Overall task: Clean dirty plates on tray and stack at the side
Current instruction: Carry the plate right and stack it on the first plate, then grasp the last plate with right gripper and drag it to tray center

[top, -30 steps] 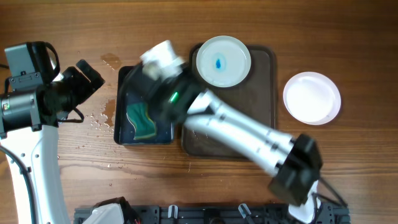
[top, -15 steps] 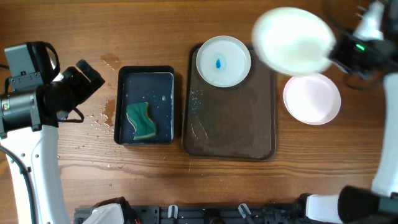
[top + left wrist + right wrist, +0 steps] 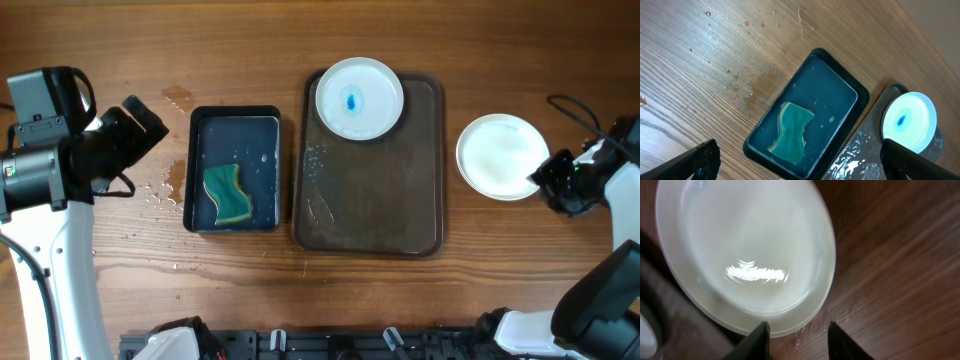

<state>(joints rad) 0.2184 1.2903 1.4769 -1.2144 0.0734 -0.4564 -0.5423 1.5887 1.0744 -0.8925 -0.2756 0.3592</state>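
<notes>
One white plate with a blue smear (image 3: 359, 97) sits at the far end of the dark brown tray (image 3: 370, 215); it also shows in the left wrist view (image 3: 908, 120). Plain white plates (image 3: 500, 155) lie stacked on the table to the right of the tray, seen close in the right wrist view (image 3: 747, 255). My right gripper (image 3: 550, 180) is open and empty, its fingers (image 3: 799, 339) just off the stack's near rim. My left gripper (image 3: 150, 120) is open wide and empty (image 3: 800, 160), held high over the table's left side.
A smaller black tray (image 3: 234, 120) holds water and a green sponge (image 3: 229, 194), left of the brown tray. The sponge also shows in the left wrist view (image 3: 790, 132). Water drops (image 3: 165, 185) lie on the wood beside it. The brown tray's surface is wet.
My right arm swung from the black tray across to the right with a white plate. That plate now lies on the one at the side, and the gripper has let go.
</notes>
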